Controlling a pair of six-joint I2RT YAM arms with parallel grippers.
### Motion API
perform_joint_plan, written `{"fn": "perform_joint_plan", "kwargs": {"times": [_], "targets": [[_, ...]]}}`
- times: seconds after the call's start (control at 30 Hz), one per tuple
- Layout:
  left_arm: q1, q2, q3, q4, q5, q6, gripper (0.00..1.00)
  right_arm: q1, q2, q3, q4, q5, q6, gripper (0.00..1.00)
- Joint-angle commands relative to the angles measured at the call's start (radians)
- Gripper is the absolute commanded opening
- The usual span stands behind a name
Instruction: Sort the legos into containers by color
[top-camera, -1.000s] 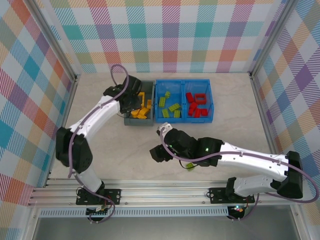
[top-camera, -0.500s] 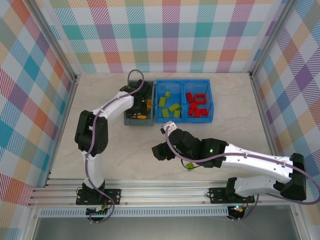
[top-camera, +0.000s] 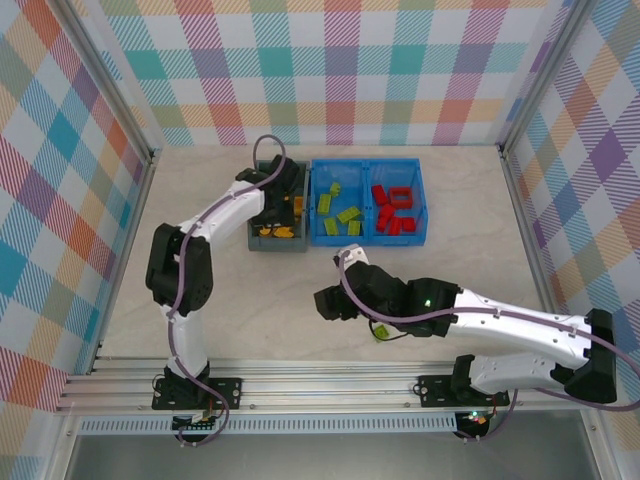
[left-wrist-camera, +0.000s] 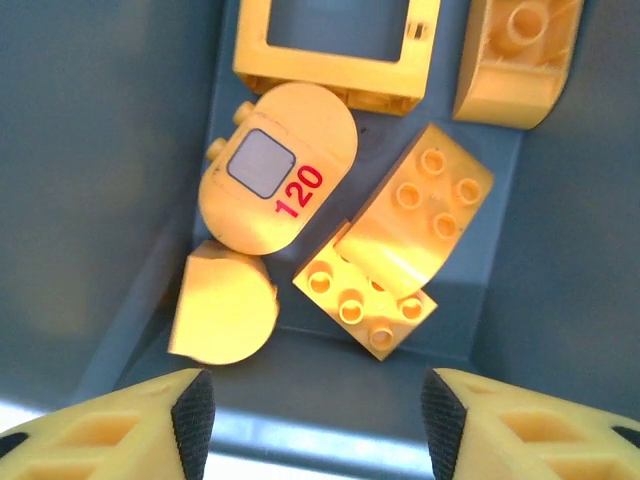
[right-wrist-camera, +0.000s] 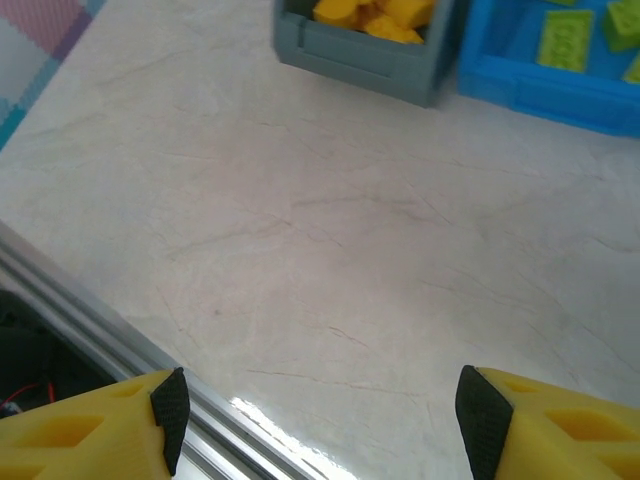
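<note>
My left gripper (top-camera: 282, 215) hangs open over the grey bin (top-camera: 262, 240), with nothing between its fingers (left-wrist-camera: 193, 415). Below it lie several yellow legos: an open frame (left-wrist-camera: 335, 50), a rounded brick marked 120 (left-wrist-camera: 275, 175), a studded block (left-wrist-camera: 400, 250) and a half-round piece (left-wrist-camera: 222, 315). The blue bin (top-camera: 368, 163) holds green legos (top-camera: 340, 215) in its left compartment and red legos (top-camera: 393, 210) in its right. My right gripper (top-camera: 325, 303) stands open above bare table. One green lego (top-camera: 381, 330) lies on the table, partly under the right arm.
In the right wrist view the grey bin (right-wrist-camera: 370, 55) and the blue bin (right-wrist-camera: 540, 80) sit at the top, and the table's metal front rail (right-wrist-camera: 90, 330) runs along the lower left. Checked walls close in the table on three sides.
The left arm has lowered its gripper over the grey bin, and its jaws have widened slightly. The right arm has drifted a little to the right.
</note>
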Motion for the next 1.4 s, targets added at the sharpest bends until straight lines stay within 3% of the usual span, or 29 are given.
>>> {"fn": "perform_joint_plan", "kwargs": {"times": [0.0, 0.1, 0.23, 0.43, 0.63, 0.87, 1.27, 1.37], "targets": [[-0.009, -0.16, -0.01, -0.024, -0.019, -0.03, 0.57, -0.024, -0.011, -0.009, -0.181, 0.072, 0.196, 0.73], [-0.065, -0.283, -0.071, -0.014, -0.021, -0.061, 0.57, -0.059, 0.002, -0.022, -0.342, 0.062, 0.381, 0.73], [-0.219, -0.52, -0.258, 0.094, -0.002, -0.085, 0.6, -0.109, -0.002, -0.085, -0.469, -0.039, 0.605, 0.75], [-0.52, -0.821, -0.598, 0.394, 0.103, -0.115, 0.63, -0.166, -0.024, -0.243, -0.317, -0.234, 0.77, 0.75], [-0.755, -0.917, -0.71, 0.45, 0.01, -0.13, 0.64, -0.247, 0.051, -0.331, -0.178, -0.365, 0.831, 0.79], [-0.862, -0.931, -0.737, 0.482, 0.016, -0.031, 0.65, -0.286, 0.048, -0.411, -0.071, -0.404, 0.992, 0.8], [-0.881, -1.001, -0.792, 0.469, -0.044, -0.04, 0.66, -0.354, 0.133, -0.438, 0.038, -0.438, 1.01, 0.65], [-0.881, -1.008, -0.797, 0.461, -0.055, -0.041, 0.66, -0.358, 0.15, -0.44, 0.051, -0.439, 1.013, 0.56]]}}
